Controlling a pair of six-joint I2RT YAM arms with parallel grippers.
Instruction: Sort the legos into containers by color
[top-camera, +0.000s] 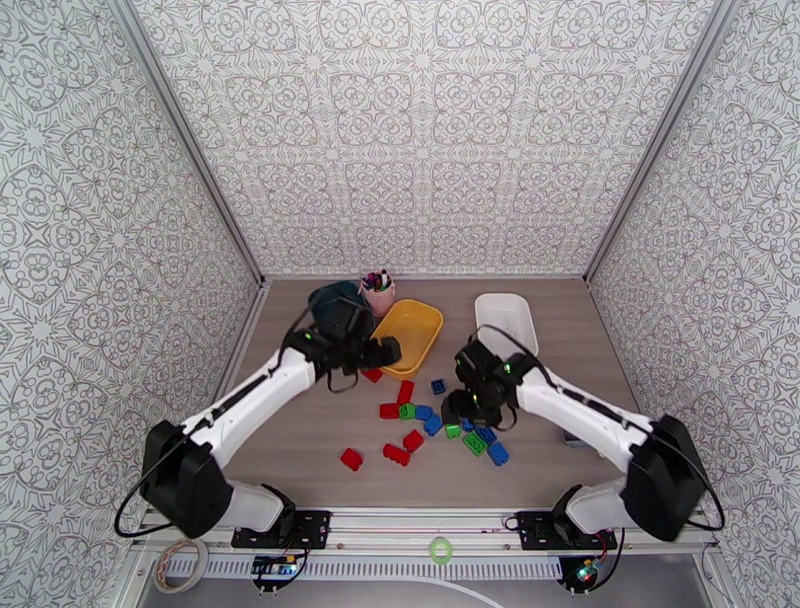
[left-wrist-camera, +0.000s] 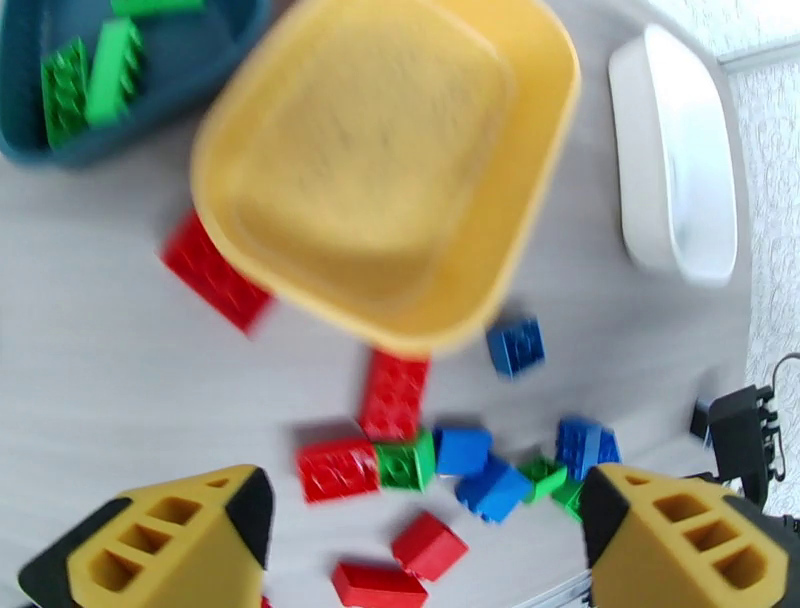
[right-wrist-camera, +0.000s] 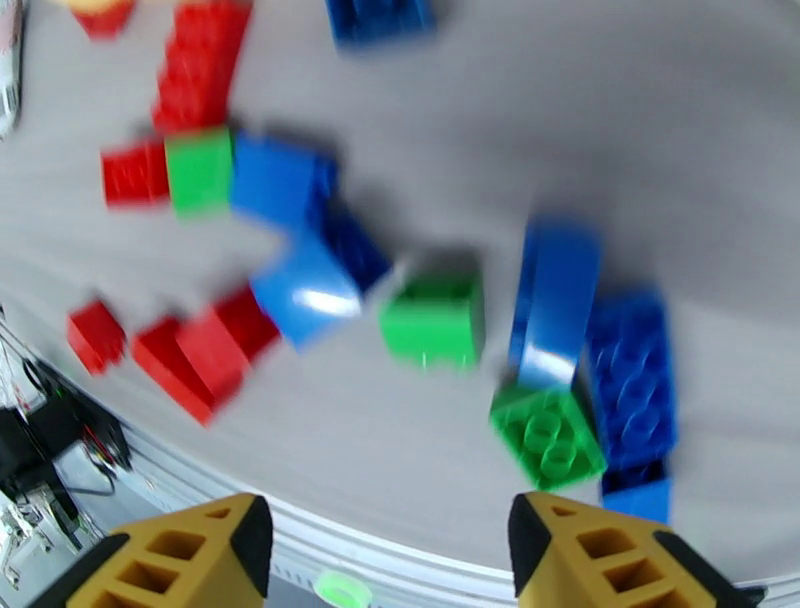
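Legos lie loose mid-table on the table, near side of the trays. Reds are mostly left, blues and greens mostly right.

Some green legos lie in the teal tray at far left. The yellow tray is next to its right. One red lego sits right at that tray's near-left edge, partly under the rim. The white tray is further right, apart from the yellow one. A pink cup stands at the far side between the teal and yellow trays.

The left gripper hangs over the near-left edge of the yellow tray. Its fingers are spread wide and pinch nothing. In the left wrist view a red-green-blue row lies ahead of the gap. One red brick lines up with the gap, down on the table and untouched.

The right gripper is over the blue and green group, right of centre. Its fingers are apart with nothing between them. In the right wrist view a green brick lies ahead of the gap. A second green one, studs up, sits just off one fingertip and touches a long blue brick. Both wrist views are blurred, so stud counts are unreadable.
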